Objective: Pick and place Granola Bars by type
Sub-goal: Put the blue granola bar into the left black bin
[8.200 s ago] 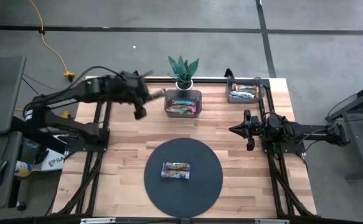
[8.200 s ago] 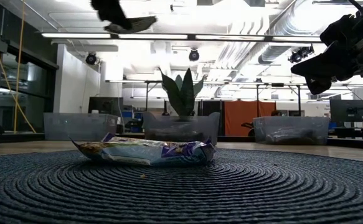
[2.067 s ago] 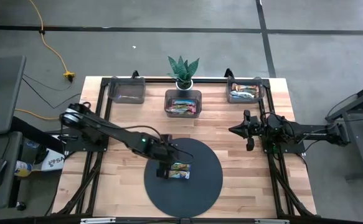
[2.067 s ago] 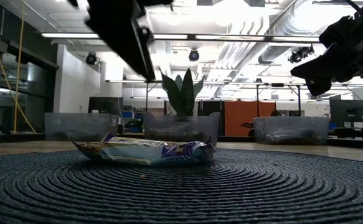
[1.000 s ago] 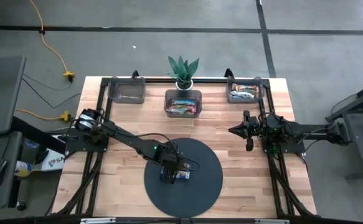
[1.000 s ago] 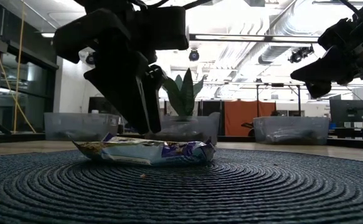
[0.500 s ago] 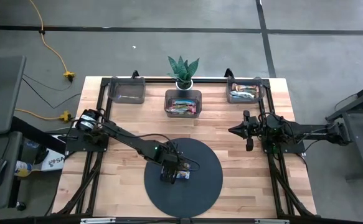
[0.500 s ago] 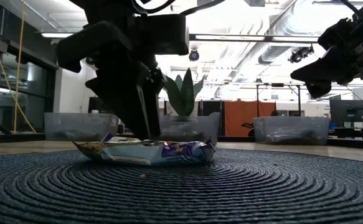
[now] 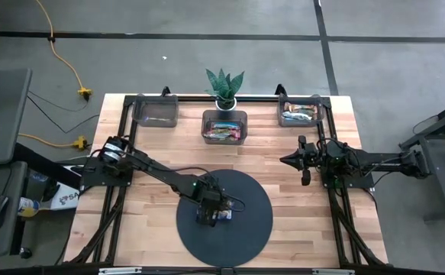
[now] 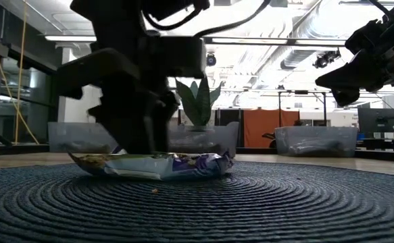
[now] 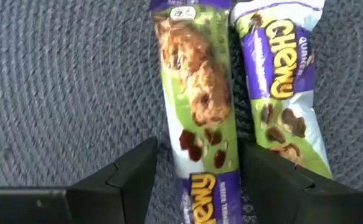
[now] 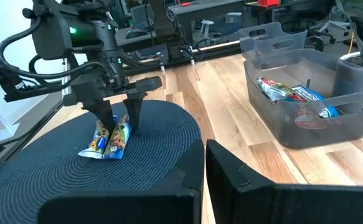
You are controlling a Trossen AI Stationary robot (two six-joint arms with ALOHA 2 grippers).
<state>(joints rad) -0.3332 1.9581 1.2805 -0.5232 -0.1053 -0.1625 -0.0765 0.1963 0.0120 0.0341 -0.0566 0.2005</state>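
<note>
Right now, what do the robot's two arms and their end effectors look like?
Both arms are black, slim and jointed, with black cables looping along them. The left arm shows a small green light near its wrist and ends in the left end effector, whose two flat, wedge-shaped black fingers are plain. The right end effector is black too, with blocky, angular fingers. No markings are visible.

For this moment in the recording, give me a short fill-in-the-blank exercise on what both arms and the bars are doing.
1. The left gripper straddles one of ____ granola bars lying side by side.
2. Those bars lie on the round dark ____.
3. The left gripper's jaws are ____, one finger either side of the bar.
4. The right gripper waits near the table's right side, its jaws ____.

Missing words: two; mat; open; shut
</note>
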